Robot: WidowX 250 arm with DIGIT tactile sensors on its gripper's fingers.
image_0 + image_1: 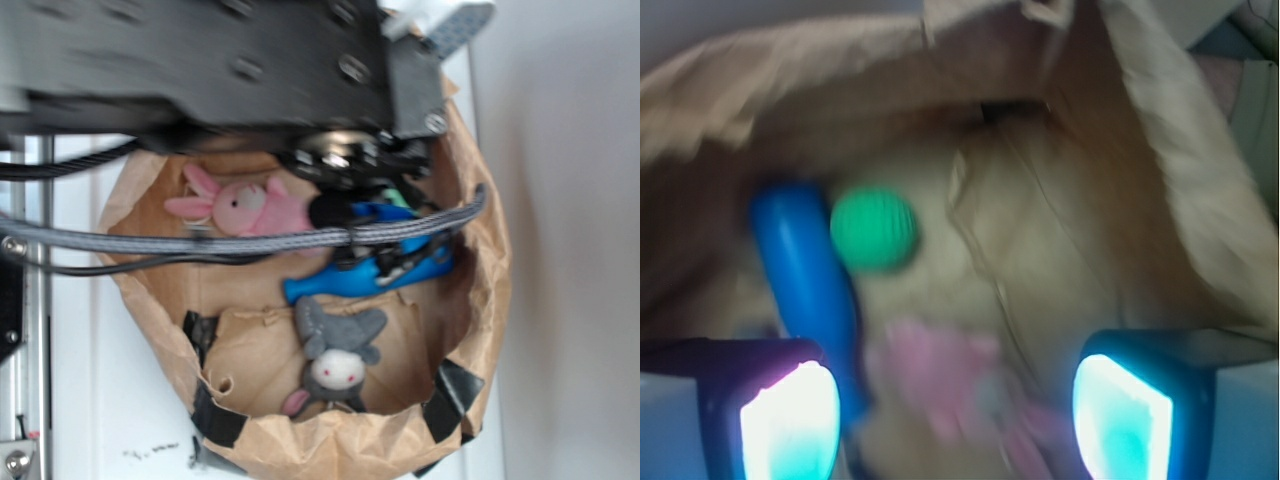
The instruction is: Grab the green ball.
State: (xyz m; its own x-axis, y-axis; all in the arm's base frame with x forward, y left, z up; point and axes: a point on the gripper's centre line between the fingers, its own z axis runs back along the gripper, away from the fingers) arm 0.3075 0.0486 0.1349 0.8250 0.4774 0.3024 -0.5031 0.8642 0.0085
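Observation:
The green ball (873,229), round and ribbed, lies on the brown paper floor of the bag in the wrist view, just right of the blue pin's (805,275) top end. My gripper (955,415) is open above the bag floor. Its two lit fingertips (790,420) stand wide apart with only a blurred pink plush (940,375) below the gap. The ball is ahead of the fingers and to the left, apart from them. In the exterior view the arm covers most of the ball; only a mint-green sliver (398,197) shows by the blue pin (370,270).
A crumpled brown paper bag (330,445) walls in everything. Inside lie a pink bunny plush (250,208) at the back left and a grey plush (338,355) at the front. Cables (200,240) cross over the bag. A raised paper fold (1040,250) stands right of the ball.

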